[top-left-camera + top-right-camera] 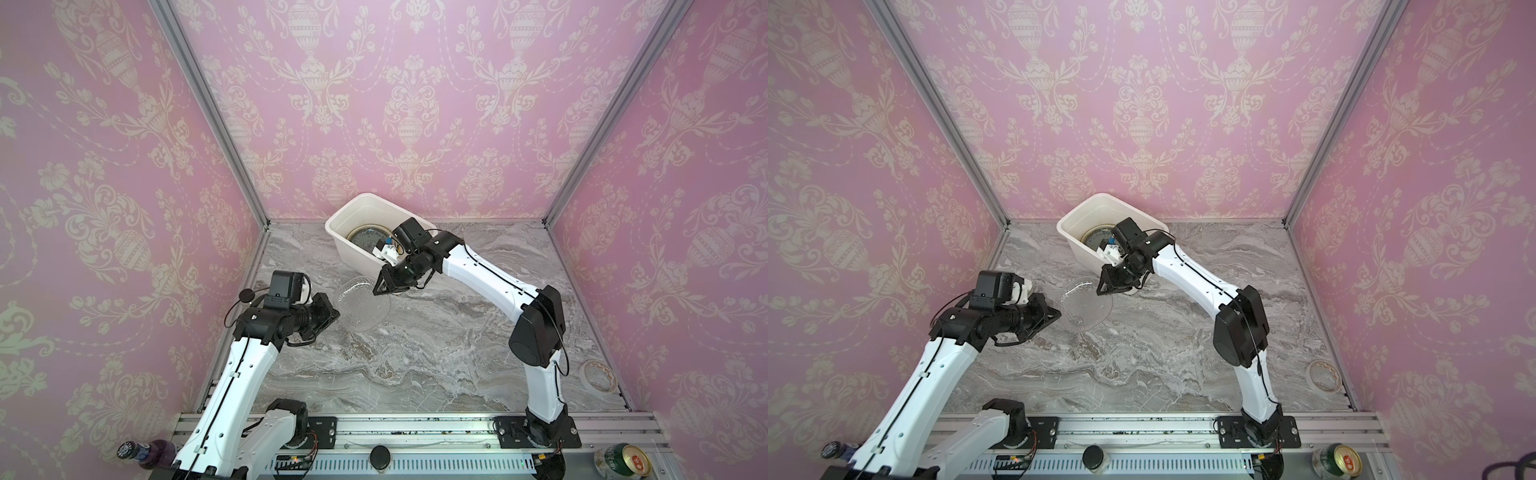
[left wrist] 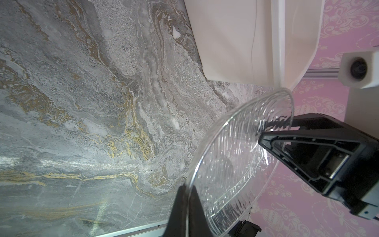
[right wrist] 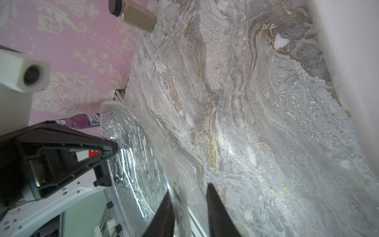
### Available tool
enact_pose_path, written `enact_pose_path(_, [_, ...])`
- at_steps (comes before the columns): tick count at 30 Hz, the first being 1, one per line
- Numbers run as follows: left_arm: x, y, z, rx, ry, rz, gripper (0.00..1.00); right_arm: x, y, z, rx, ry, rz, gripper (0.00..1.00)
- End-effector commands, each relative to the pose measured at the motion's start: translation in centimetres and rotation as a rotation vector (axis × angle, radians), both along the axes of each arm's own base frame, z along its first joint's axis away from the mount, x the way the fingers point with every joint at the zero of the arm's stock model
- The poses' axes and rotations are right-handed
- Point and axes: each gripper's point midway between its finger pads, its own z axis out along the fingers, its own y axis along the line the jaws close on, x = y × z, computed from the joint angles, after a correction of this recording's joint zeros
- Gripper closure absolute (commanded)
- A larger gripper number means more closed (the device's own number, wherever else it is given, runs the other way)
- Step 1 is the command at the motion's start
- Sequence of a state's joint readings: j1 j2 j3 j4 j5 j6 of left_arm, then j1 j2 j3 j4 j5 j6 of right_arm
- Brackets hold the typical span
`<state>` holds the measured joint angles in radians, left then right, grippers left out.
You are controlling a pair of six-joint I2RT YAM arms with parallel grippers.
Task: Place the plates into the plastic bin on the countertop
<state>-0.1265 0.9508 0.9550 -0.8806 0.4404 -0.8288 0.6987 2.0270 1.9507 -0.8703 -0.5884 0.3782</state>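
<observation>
Labels first: one purple bottle (image 1: 154, 453), print too blurry to read. Left gripper (image 1: 333, 311) is clamped on the rim of one clear glass plate (image 1: 363, 306), tilted over the countertop (image 1: 415, 357). Right gripper (image 1: 379, 291) straddles the opposite rim, jaws apart. Plastic bin (image 1: 358, 258) behind shows one tan-rimmed plate (image 1: 365, 240). One tape roll (image 1: 598, 376) and one can (image 1: 623, 463) far right.

Bright, even, diffuse light; source itself not seen. Shadows on counter (image 1: 436, 357) faint, soft-edged. Both top views sharp mid-frame, pink wall (image 1: 104, 208) pattern stretched and bowed toward edges. Wrist views: pale sheen streaks across counter, white glints along ribs of glass plate (image 2: 235, 156). Right tool (image 3: 188, 189) fingers (image 3: 217, 209) close to lens, dark, blurred. Left tool (image 2: 187, 197) same: black smear at frame edge. Bin (image 3: 352, 61) side washed out, soft.
</observation>
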Motion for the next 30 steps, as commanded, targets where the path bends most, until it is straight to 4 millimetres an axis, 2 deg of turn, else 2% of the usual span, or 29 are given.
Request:
enact_pose_path(1, [0.4, -0.1, 1.2, -0.023, -0.023, 0.007, 1.0, -0.7, 0.7, 2.4, 0.076, -0.003, 0.001, 0.81])
enact_pose_path(8, [0.8, 0.3, 1.5, -0.011, -0.033, 0.034, 0.99, -1.1, 0.6, 3.6, 0.096, 0.002, 0.003, 0.96])
enact_pose_path(10, [0.9, 0.4, 1.9, -0.006, -0.045, 0.044, 0.84, -1.2, 0.5, 4.0, 0.096, 0.0, -0.002, 0.99])
enact_pose_path(12, [1.2, 0.5, 2.5, -0.006, -0.068, 0.05, 0.77, -1.0, 0.5, 4.8, 0.109, 0.002, -0.014, 1.0])
enact_pose_path(15, [1.5, 0.7, 4.0, -0.006, -0.111, 0.06, 0.56, -0.4, 0.5, 6.2, 0.133, -0.002, -0.044, 1.0])
enact_pose_path(17, [1.7, 0.7, 5.4, -0.009, -0.161, 0.065, 0.36, 0.4, 0.3, 7.2, 0.143, -0.013, -0.077, 1.0])
enact_pose_path(18, [1.9, 0.7, 6.3, -0.013, -0.195, 0.066, 0.32, 0.8, 0.2, 7.6, 0.149, -0.017, -0.095, 1.0])
enact_pose_path(19, [2.0, 0.7, 7.3, -0.021, -0.237, 0.066, 0.26, 1.4, 0.0, 8.2, 0.155, -0.024, -0.117, 1.0])
enact_pose_path(21, [2.1, 1.1, 9.3, -0.018, -0.317, 0.085, 0.03, 2.7, -0.4, 9.0, 0.157, -0.034, -0.172, 1.0])
enact_pose_path(25, [1.9, 2.4, 12.7, 0.009, -0.472, 0.147, 0.01, 6.4, -1.8, 10.6, 0.191, -0.033, -0.342, 1.0])
enact_pose_path(30, [1.6, 4.1, 14.7, 0.082, -0.588, 0.208, 0.01, 12.3, -3.8, 10.9, 0.296, 0.002, -0.613, 1.0])
